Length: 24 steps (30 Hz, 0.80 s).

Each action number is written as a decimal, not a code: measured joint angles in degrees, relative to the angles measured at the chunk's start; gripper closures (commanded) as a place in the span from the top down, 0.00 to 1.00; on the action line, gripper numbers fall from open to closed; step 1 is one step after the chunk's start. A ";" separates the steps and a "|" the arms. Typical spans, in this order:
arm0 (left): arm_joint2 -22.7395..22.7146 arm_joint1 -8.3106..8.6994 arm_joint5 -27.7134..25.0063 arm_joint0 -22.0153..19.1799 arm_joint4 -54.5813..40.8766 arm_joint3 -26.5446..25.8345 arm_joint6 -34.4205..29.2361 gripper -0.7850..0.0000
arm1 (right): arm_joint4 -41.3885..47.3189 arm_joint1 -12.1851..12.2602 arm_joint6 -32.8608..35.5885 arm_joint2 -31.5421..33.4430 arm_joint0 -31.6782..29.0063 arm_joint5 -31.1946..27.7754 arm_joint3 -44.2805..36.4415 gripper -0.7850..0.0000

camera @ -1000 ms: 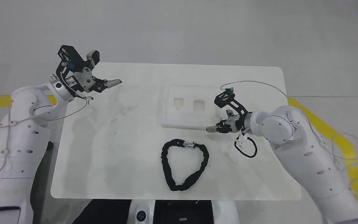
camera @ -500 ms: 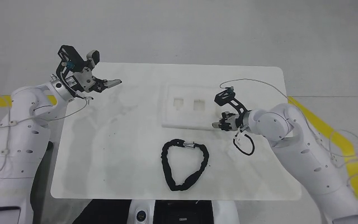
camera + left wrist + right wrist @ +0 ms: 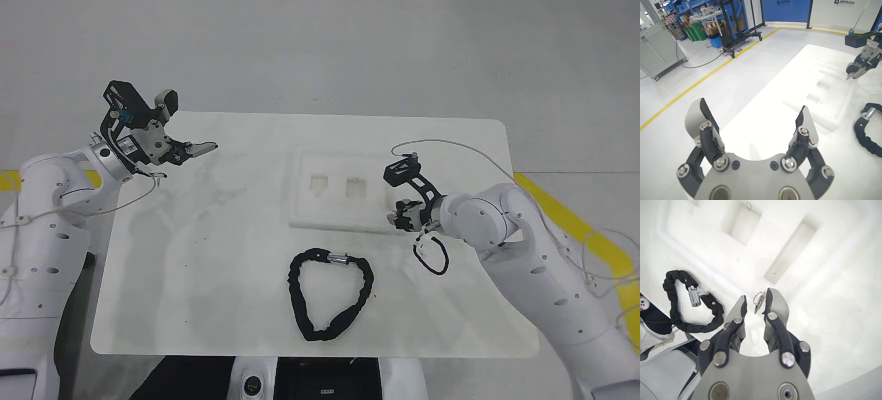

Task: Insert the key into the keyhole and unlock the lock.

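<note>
From above: white table (image 3: 200, 280), a white foam tray (image 3: 300, 205) at about 1 o'clock of its centre, two square pockets (image 3: 319, 184) sunk side by side in the foam. At 6 o'clock of the tray, apart from it, the lock (image 3: 300, 300): a black fabric-sleeved chain closed into a loop, lying flat, with a silver barrel (image 3: 338, 260) at the loop's 12 o'clock.

Over the table's 10 o'clock corner, the left gripper (image 3: 205, 148), pointing toward 3 o'clock. From its own wrist: fingers (image 3: 694, 113) spread wide apart, held above the table's edge, aimed across at the tray.

At the tray's 4 o'clock corner, the right gripper (image 3: 400, 222), tipped down over the foam. From its own wrist: the key (image 3: 758, 306) at the gripper's tip, seen edge-on, its wire ring on the end away from the wrist, above the tray's flat margin beside one pocket. From the left wrist, far off: the same key poking out sideways at that gripper's tip, well above the foam. Clamped or merely leaning there: cannot tell.

Also from the right wrist: the barrel's end face with the keyhole (image 3: 695, 304) turned toward the camera, well apart from the key. A thin loose ring (image 3: 749, 204) at the edge of the farther pocket.
</note>
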 measured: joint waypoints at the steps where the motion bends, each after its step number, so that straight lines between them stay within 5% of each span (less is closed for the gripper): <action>1: 0.00 0.00 0.00 0.00 0.00 0.00 0.00 1.00 | -0.08 -0.04 -0.06 -0.03 0.03 0.12 0.22 0.16; 5: 0.00 0.00 0.00 0.00 0.00 0.00 0.00 1.00 | -0.47 -0.18 -0.26 -0.24 0.28 0.46 0.82 0.00; 24: 0.00 0.00 0.00 0.00 0.00 0.00 0.00 1.00 | -4.33 0.13 1.62 1.75 -1.06 2.79 -3.23 0.00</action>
